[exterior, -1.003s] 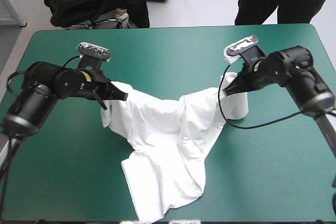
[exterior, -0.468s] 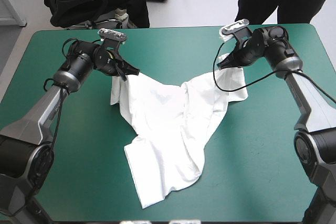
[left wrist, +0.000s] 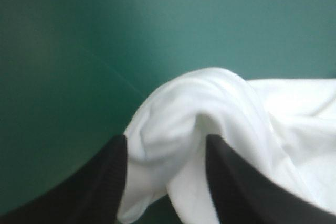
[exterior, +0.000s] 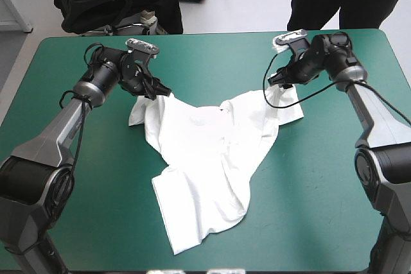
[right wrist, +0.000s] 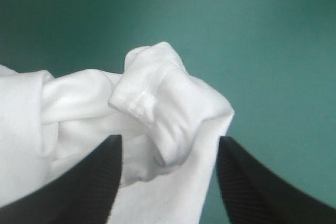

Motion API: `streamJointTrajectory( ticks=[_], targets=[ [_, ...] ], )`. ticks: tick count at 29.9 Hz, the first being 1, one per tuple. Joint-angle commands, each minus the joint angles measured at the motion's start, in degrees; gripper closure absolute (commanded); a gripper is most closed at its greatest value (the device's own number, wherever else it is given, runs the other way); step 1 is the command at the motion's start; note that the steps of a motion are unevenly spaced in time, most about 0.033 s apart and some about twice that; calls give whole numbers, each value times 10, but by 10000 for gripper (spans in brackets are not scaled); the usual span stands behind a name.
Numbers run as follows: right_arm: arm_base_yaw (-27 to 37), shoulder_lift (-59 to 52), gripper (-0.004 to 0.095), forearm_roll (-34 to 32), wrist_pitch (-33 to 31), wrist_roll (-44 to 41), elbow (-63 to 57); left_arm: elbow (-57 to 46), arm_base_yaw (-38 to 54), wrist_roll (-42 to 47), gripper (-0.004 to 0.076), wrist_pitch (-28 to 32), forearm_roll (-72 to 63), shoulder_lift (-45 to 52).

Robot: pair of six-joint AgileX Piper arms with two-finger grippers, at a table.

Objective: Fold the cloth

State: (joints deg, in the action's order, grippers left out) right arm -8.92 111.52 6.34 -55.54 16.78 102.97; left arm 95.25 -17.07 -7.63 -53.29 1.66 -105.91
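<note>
The white T-shirt (exterior: 205, 152) lies crumpled on the teal-green cover, spreading from two far corners toward the near edge. My left gripper (exterior: 162, 88) sits at its far left corner. In the left wrist view my left gripper (left wrist: 165, 140) stands open, and a rounded fold of the T-shirt (left wrist: 210, 103) rests loose between the fingers. My right gripper (exterior: 275, 81) is at the far right corner. In the right wrist view my right gripper (right wrist: 169, 139) is open too, with a bunched hem of the T-shirt (right wrist: 157, 108) lying between its fingers.
Bare teal-green cover (exterior: 334, 178) shows to the left and right of the shirt. The table's far edge (exterior: 212, 35) runs a short way beyond both grippers.
Both arms carried the shirt's corners toward the far edge and lowered them. Both grippers, shut on the shirt earlier, now stand open and the corners lie slack.
</note>
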Motion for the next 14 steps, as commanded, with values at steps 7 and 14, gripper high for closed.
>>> streamJointTrajectory(
  ticks=[7, 14],
  targets=[
    [99, -130, 182, 53, -73, 18, 39, 34, -1, 1, 169, -139, -20, 158],
    [109, -223, 197, 61, -106, 29, 18, 17, -8, 17, 170, -207, -84, 259]
  ],
)
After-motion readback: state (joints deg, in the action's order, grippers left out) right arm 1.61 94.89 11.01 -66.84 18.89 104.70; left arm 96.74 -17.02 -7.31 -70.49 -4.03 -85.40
